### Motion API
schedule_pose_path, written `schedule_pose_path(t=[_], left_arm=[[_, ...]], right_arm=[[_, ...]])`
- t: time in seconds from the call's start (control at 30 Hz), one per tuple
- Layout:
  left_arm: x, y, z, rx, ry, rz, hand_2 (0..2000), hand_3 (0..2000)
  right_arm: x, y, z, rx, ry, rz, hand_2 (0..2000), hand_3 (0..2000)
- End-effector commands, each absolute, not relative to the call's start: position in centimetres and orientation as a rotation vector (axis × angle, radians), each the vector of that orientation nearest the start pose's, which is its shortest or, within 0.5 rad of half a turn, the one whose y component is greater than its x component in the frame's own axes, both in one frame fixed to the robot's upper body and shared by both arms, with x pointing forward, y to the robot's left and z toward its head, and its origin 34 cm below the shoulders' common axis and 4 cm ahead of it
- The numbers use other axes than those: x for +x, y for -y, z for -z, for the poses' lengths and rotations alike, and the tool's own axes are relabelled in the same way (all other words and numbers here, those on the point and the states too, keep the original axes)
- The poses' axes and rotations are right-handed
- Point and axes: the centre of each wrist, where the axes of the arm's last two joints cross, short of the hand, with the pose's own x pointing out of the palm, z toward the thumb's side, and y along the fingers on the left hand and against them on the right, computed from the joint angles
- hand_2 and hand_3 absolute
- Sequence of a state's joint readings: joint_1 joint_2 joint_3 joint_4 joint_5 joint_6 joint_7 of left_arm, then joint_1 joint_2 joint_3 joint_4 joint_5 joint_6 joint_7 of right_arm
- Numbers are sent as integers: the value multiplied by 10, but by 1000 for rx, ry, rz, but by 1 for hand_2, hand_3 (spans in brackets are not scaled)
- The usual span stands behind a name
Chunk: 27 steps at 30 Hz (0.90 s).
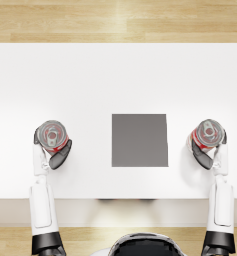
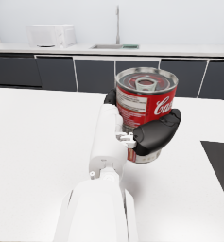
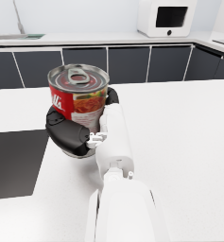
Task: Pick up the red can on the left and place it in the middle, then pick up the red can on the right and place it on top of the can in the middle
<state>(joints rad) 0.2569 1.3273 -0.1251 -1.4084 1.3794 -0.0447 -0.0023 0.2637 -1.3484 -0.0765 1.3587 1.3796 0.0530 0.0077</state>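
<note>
Two upright red soup cans stand at either side of a white table [image 1: 90, 80]. The left red can [image 1: 52, 135] [image 2: 146, 101] has my left hand [image 1: 60, 154] [image 2: 156, 134] wrapped around its lower half. The right red can [image 1: 208, 133] [image 3: 79, 97] is gripped the same way by my right hand [image 1: 204, 156] [image 3: 68, 134]. Between them lies a flat dark grey mat [image 1: 139, 140] with nothing on it. I cannot tell whether either can is off the table.
The table's near edge [image 1: 118, 199] runs just behind my forearms; wooden floor shows beyond the far edge. The wrist views show a kitchen counter with dark cabinets [image 2: 56, 73], a sink [image 2: 114, 46] and a microwave [image 3: 166, 18] far behind the table.
</note>
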Motion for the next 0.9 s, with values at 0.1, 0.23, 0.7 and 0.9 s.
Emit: schedule_pose_path(t=[0.1,0.23,0.7,0.9], left_arm=[[284,-216,-176,250,157,1684,2000,1520],[282,-173,-172,247,152,1833,2000,1520],[304,-95,-140,316,342,2034,2000,1520],[310,-88,-123,279,318,2044,2000,1520]], right_arm=[[285,241,-182,-244,197,-1586,2000,1520],[283,231,-198,-293,249,-1611,2000,1520],[280,215,-213,-334,313,-1658,2000,1520],[276,206,-221,-358,347,-1680,2000,1520]])
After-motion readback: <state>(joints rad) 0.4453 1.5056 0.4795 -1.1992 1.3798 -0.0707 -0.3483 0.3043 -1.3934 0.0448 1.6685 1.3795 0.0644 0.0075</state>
